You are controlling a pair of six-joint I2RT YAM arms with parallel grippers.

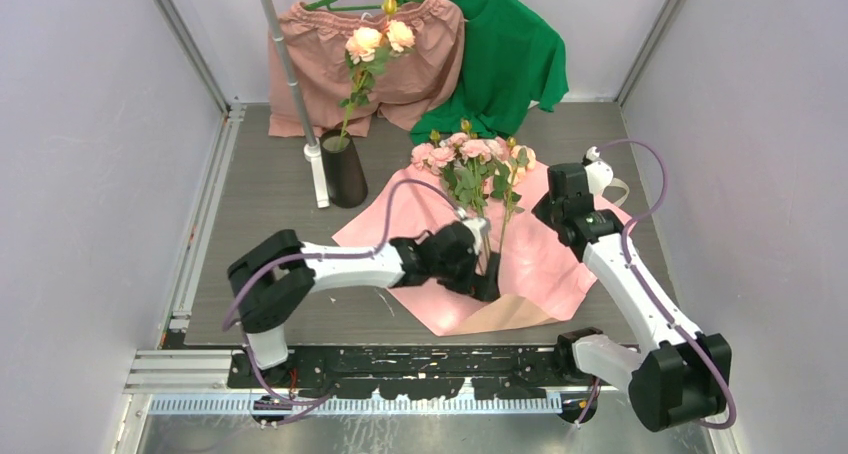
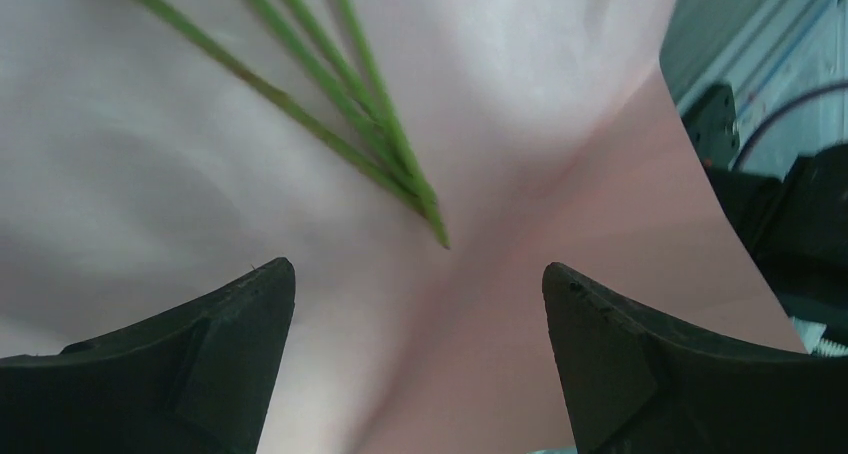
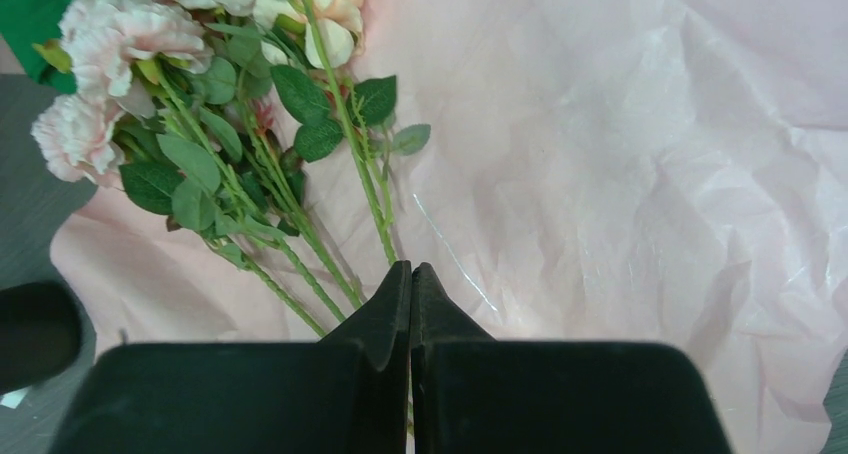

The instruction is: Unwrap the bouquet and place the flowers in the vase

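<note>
"Since the salmon paper (image 1: 545, 264) lay spread on the table but for its folded near edge, why did the left gripper (image 2: 418, 269) hang over it at all?" asked the first observer.

"Because the flowers (image 1: 470, 159) rested on that sheet, unwrapped," said the second. "Its claw stood wide apart with nothing between the fingers, and the stem ends (image 2: 370, 124) lay just ahead of it. That looked like a lineup for taking the bunch low down, where the stems ran together."

"And the right gripper (image 3: 410, 269)?"

"Its fingers were pressed together, tip to tip. One stem ran down to those tips, yet nothing showed pinched between them. It was poised over the paper beside the leaves, perhaps to keep the sheet or stems from sliding."

"Where was the vase (image 1: 345, 174)?"

"Standing upright at the far left, close beside the sheet, beside the grey pole (image 1: 290, 84). Paler peach roses (image 1: 378, 39) stood in it, so the pink ones would have to share a narrow mouth."

"So the unwrapping was done?"

"Not quite; the near edge was still folded over, and lifting and carrying remained."
</note>
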